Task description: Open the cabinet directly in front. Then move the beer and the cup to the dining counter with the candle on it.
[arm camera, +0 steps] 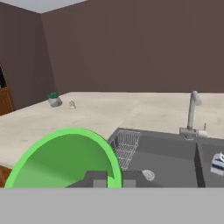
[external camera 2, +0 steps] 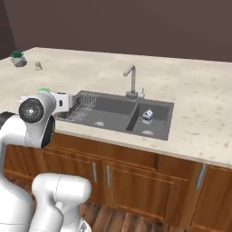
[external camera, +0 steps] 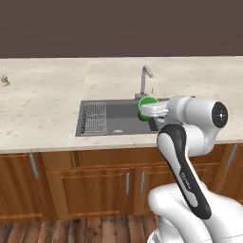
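Observation:
My gripper [arm camera: 114,180] is shut on the rim of the bright green cup [arm camera: 65,159], which fills the lower left of the hand view. From the left base view the cup [external camera: 146,108] hangs over the sink, in front of the faucet, with the white hand just to its right. A sliver of the cup [external camera 2: 44,91] peeks over the arm in the right base view. The beige speckled dining counter [external camera: 47,109] stretches ahead. The tiny pale candle [external camera 2: 39,65] stands near its far left end. The beer is out of view.
A grey sink [external camera 2: 118,113] with a wire rack [external camera: 95,116] and a faucet [external camera: 144,78] is set into the counter. A small white object [external camera 2: 147,114] lies in the right basin. A green plant in a grey pot [external camera 2: 18,58] stands beside the candle. Brown cabinet doors run below.

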